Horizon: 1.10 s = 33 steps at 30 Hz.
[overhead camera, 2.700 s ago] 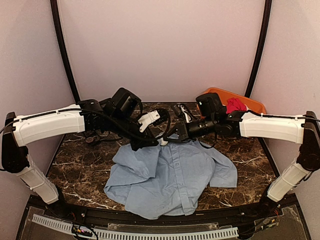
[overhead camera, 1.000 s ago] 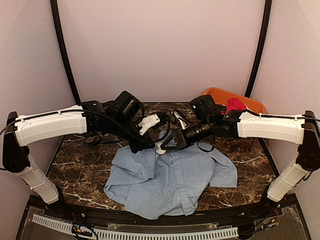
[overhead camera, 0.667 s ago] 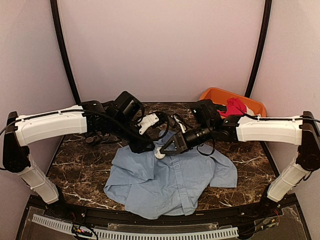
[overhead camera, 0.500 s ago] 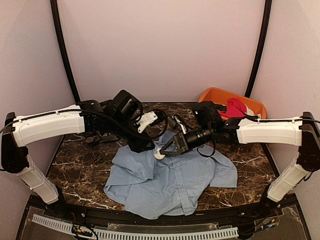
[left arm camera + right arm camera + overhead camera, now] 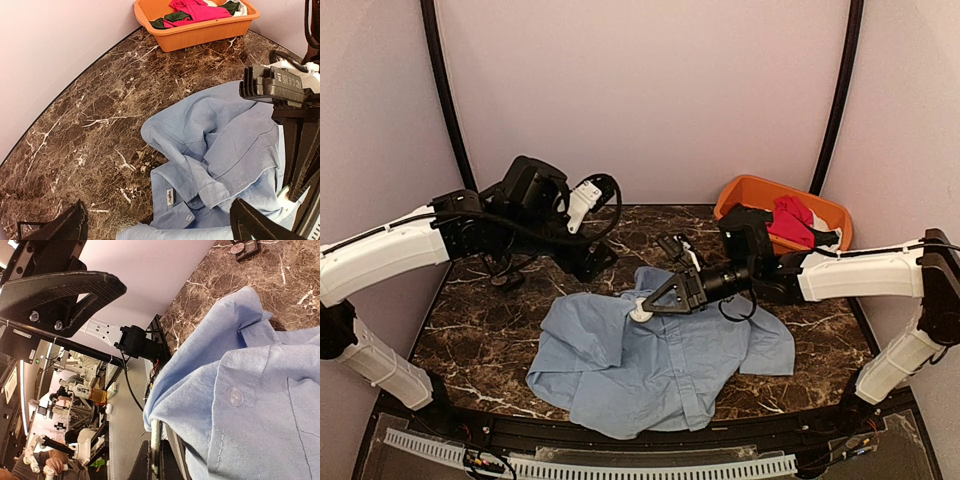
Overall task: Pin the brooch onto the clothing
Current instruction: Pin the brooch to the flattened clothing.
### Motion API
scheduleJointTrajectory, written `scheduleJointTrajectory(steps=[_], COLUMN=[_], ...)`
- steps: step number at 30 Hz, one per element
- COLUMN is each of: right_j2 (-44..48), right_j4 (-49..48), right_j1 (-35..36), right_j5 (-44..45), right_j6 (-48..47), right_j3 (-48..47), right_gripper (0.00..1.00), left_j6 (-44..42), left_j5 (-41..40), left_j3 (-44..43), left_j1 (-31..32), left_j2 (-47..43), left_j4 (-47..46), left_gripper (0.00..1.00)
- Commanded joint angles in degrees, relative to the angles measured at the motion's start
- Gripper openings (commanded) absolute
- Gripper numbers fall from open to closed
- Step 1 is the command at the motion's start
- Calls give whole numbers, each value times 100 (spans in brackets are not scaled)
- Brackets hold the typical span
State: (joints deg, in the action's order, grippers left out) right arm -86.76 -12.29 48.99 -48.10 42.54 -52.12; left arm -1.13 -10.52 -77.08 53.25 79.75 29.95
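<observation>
The light blue shirt [image 5: 670,350] lies crumpled on the marble table, its collar and a pale button [image 5: 187,217] below my left gripper. My right gripper [image 5: 642,310] reaches in low from the right and is shut on a thin round piece, the brooch [image 5: 156,440], seen edge-on and pale. A fold of the shirt [image 5: 260,390] meets the edge of the brooch [image 5: 639,313]. My left gripper [image 5: 595,262] hangs above and left of the shirt [image 5: 225,135], wide open [image 5: 160,227] with nothing between its fingers.
An orange tub [image 5: 740,190] with a red garment [image 5: 790,212] and other cloth stands at the back right, also in the left wrist view as the tub [image 5: 200,35]. Small black fixtures sit on the table [image 5: 490,340] at the left [image 5: 505,275] and behind the shirt [image 5: 672,245].
My left gripper has opened and drawn back up and to the left, away from the shirt's fold. My right gripper stays shut and has edged toward the front of the table.
</observation>
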Motion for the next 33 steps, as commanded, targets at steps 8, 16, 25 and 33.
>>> scheduleJointTrajectory(steps=[8, 16, 25, 33], right_j2=[-51, -39, 88, 90], right_j4=[-1447, -1405, -1314, -1207], right_j1=[-159, -161, -162, -162], right_j5=[-313, -408, -471, -472], right_j6=[989, 966, 935, 869], right_j3=[445, 324, 265, 199], right_gripper=[0, 0, 0, 0], left_j6=[-56, -447, -688, -723], left_j5=[2754, 2555, 2260, 2741], left_j3=[410, 635, 652, 640], left_j1=[0, 118, 116, 117], left_j2=[-440, -150, 131, 175], left_j4=[-235, -199, -252, -310], left_gripper=[99, 99, 99, 94])
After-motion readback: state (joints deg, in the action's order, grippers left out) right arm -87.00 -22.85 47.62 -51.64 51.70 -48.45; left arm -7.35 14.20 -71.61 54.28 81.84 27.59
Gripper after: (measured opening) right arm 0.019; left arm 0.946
